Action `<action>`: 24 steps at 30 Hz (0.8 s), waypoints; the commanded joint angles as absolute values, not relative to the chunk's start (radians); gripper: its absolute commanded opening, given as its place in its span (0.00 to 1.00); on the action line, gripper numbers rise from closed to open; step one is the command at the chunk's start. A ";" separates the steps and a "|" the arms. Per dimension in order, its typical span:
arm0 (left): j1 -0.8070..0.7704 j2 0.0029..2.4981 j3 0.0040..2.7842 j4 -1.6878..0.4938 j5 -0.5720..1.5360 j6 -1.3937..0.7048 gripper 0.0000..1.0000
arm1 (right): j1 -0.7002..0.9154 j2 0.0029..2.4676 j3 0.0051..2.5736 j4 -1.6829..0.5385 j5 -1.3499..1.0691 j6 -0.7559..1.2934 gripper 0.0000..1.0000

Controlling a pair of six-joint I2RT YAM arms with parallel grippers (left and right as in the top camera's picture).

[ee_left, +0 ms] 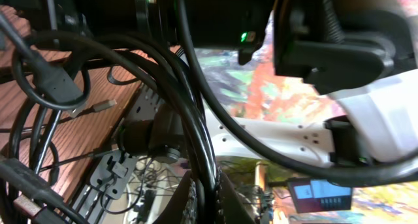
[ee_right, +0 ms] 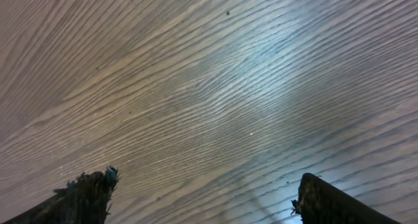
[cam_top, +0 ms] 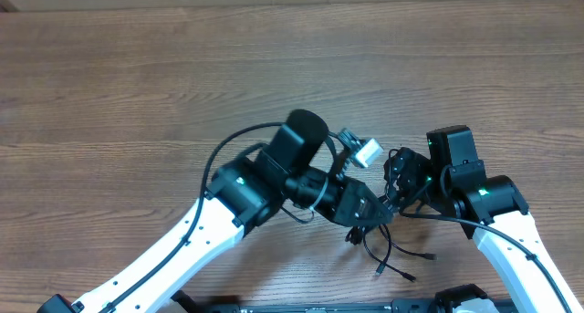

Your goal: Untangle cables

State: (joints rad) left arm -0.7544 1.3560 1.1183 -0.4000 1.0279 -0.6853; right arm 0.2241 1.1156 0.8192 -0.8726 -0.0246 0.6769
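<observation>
Cables are seen crowding the left wrist lens, looped and partly cut off. Loose ends hang in the air just under the left gripper, which is pressed shut. Whether a cord is pinched can't be told. Right gripper is held spread alongside.

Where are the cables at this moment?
Overhead view, low and right of centre: the cables hang in the air, between the left gripper and the right arm.

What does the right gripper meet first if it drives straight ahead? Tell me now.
The bare wooden table. The right gripper points at it with open jaws, and its wrist view shows nothing in between; how far off the wood lies is unclear.
</observation>
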 commanded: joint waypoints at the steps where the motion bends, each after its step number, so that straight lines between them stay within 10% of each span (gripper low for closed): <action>1: -0.705 1.340 1.135 -0.396 1.200 -0.634 0.04 | 0.225 1.113 0.837 -0.872 0.037 0.681 0.91; 24: -0.690 1.340 1.135 -0.675 0.933 -0.557 0.04 | 0.225 1.113 0.837 -0.665 -0.455 0.603 0.94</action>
